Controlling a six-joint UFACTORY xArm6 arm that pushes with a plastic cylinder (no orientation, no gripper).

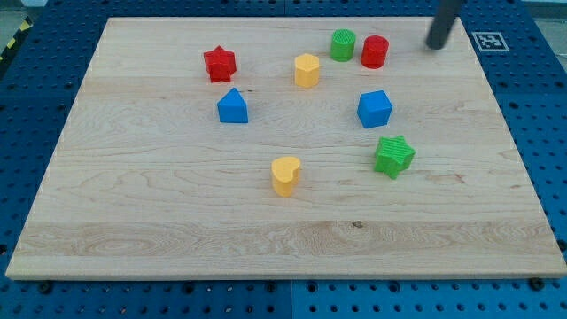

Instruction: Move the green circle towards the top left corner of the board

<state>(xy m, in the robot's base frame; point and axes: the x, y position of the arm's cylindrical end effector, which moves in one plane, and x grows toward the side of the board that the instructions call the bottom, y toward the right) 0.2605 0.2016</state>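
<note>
The green circle (343, 44) stands near the view's top, right of centre, on the wooden board (159, 204). A red cylinder (375, 51) stands right beside it on its right. My tip (436, 46) is at the view's top right, over the board, to the right of the red cylinder and apart from it. The rod slants up out of the view's top edge.
A yellow hexagon block (306, 70) lies left of the green circle. A red star (219, 64) and a blue triangular block (233, 106) are further left. A blue cube (375, 109), a green star (393, 156) and a yellow heart (285, 175) lie lower.
</note>
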